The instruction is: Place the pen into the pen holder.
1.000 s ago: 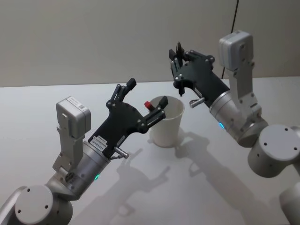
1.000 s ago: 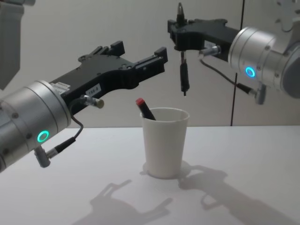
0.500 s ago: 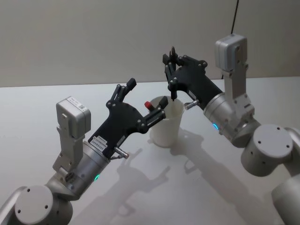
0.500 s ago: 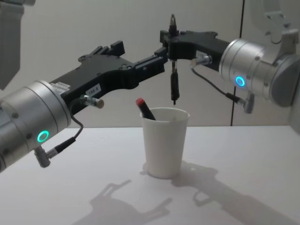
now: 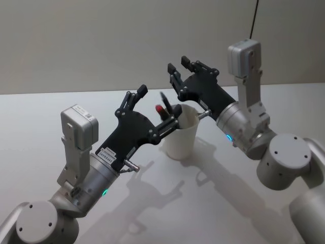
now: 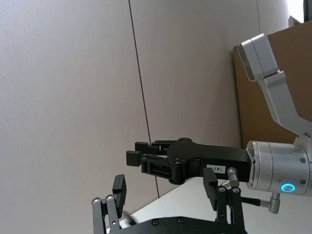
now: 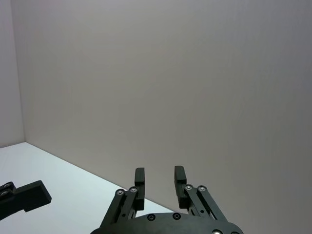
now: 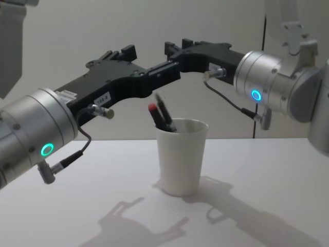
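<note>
White paper makes up the pen holder (image 5: 181, 133), a tapered cup standing upright on the pale bench (image 5: 45, 117). Two pens lean inside the pen holder, both tilted toward its left rim: a black pen (image 8: 165, 110) and, just beside it, a red-capped pen (image 8: 156, 115), their upper ends sticking out above the rolled rim. Neither pen is touched by a gripper.

Above the pen holder and slightly behind it hangs the right gripper (image 5: 181, 69), its fingers (image 7: 180, 178) spread apart and holding nothing; the right wrist view shows bare space between them and the grey wall beyond. From the chest view it reaches in from the right, its tips just over the cup's left side.

To the left of the pen holder sits the left gripper (image 5: 155, 108), also released and empty, one finger tip close by the cup's rim near the red cap, the other raised higher and farther left. Shadows of both arms fall on the bench in front of the pen holder.
</note>
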Controlling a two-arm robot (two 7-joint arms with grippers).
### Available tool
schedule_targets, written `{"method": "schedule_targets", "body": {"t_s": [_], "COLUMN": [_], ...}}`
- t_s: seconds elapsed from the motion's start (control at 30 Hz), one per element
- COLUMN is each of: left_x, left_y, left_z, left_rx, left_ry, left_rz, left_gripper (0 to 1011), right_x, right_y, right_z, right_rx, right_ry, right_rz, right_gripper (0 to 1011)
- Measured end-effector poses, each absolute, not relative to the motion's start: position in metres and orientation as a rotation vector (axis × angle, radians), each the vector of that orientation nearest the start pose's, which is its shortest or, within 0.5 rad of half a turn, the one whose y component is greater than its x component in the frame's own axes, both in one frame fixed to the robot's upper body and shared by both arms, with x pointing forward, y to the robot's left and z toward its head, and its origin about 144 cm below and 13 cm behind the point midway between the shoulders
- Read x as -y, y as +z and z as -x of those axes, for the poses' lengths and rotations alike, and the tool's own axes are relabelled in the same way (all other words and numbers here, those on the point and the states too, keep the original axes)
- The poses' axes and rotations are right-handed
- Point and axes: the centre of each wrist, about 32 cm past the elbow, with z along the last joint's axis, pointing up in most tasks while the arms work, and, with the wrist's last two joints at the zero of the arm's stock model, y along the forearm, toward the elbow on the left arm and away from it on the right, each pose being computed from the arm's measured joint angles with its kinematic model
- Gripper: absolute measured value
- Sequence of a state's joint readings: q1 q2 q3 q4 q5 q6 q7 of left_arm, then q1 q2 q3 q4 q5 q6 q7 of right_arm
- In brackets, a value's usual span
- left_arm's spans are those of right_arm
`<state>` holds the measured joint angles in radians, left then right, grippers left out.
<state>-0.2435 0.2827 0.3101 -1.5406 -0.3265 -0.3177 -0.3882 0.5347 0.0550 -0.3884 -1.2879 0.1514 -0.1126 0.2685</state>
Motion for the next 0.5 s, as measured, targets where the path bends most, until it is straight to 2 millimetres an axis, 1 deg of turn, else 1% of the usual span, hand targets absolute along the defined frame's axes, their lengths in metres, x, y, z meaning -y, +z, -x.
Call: {"method": "schedule_targets", "body": {"t_s": [0.03, 0.1, 0.17, 0.2, 0.27, 0.33, 0.37, 0.4, 0.43, 0.5], "left_x": [-0.2173, -0.2173, -0.2173, -0.2173, -0.2173, -0.2173, -0.2173, -0.2173, -0.2173, -0.2173], "left_y": [1.2048, 1.2048, 1.2048, 1.2048, 1.2048, 1.2048, 1.2048, 1.2048, 1.2047, 1.2048], "left_z": [-0.5116, -0.5116, -0.5116, -0.5116, -0.5116, -0.5116, -0.5116, -0.5116, -0.5116, -0.5116], "left_rx": [0.344, 0.344, 0.344, 0.344, 0.344, 0.344, 0.344, 0.344, 0.344, 0.344], "left_ry": [0.876, 0.876, 0.876, 0.876, 0.876, 0.876, 0.876, 0.876, 0.876, 0.876], "left_rz": [0.293, 0.293, 0.293, 0.293, 0.293, 0.293, 0.293, 0.293, 0.293, 0.293], "left_gripper": [1004, 1004, 1004, 1004, 1004, 1004, 1004, 1004, 1004, 1004], "right_x": [0.1296, 0.1293, 0.1291, 0.1290, 0.1289, 0.1288, 0.1288, 0.1287, 0.1286, 0.1285], "right_y": [1.2512, 1.2510, 1.2509, 1.2509, 1.2509, 1.2509, 1.2509, 1.2511, 1.2514, 1.2518], "right_z": [-0.5812, -0.5815, -0.5816, -0.5816, -0.5816, -0.5816, -0.5816, -0.5815, -0.5811, -0.5807], "right_rx": [0.287, 0.286, 0.286, 0.286, 0.287, 0.288, 0.288, 0.289, 0.291, 0.294], "right_ry": [-0.934, -0.932, -0.931, -0.931, -0.930, -0.929, -0.929, -0.929, -0.928, -0.928], "right_rz": [-0.173, -0.173, -0.173, -0.174, -0.175, -0.175, -0.175, -0.177, -0.178, -0.180], "right_gripper": [366, 409, 486, 498, 585, 641, 641, 710, 727, 805]}}
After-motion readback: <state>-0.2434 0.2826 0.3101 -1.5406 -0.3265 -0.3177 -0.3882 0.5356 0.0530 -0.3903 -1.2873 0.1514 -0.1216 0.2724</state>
